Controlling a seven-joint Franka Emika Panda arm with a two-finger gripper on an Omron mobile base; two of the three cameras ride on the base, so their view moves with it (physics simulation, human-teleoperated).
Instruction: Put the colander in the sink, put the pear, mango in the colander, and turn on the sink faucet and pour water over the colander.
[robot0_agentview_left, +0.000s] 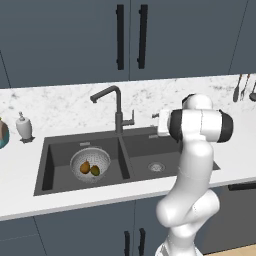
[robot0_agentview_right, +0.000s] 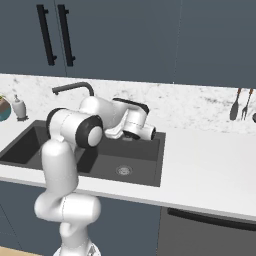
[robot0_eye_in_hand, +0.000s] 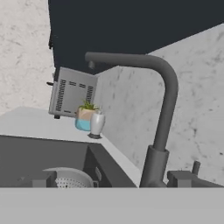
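Colander (robot0_agentview_left: 90, 164) sits in the left basin of the sink (robot0_agentview_left: 142, 152), upright, with two fruits inside: a brownish-orange one, probably the pear (robot0_agentview_left: 85, 167), and a greenish one, probably the mango (robot0_agentview_left: 95, 170), side by side and touching.

Sink faucet (robot0_agentview_left: 116, 107) stands behind the divider, spout angled over the left basin.

Arm reaches across the right basin; tool (robot0_agentview_right: 146, 131) is just to the right of the faucet base, near the side lever (robot0_agentview_left: 131, 120). Its jaws stand wide apart, holding nothing.

Soap dispenser (robot0_agentview_left: 23, 126) rests on the worktop (robot0_agentview_left: 240, 145), left of the sink.
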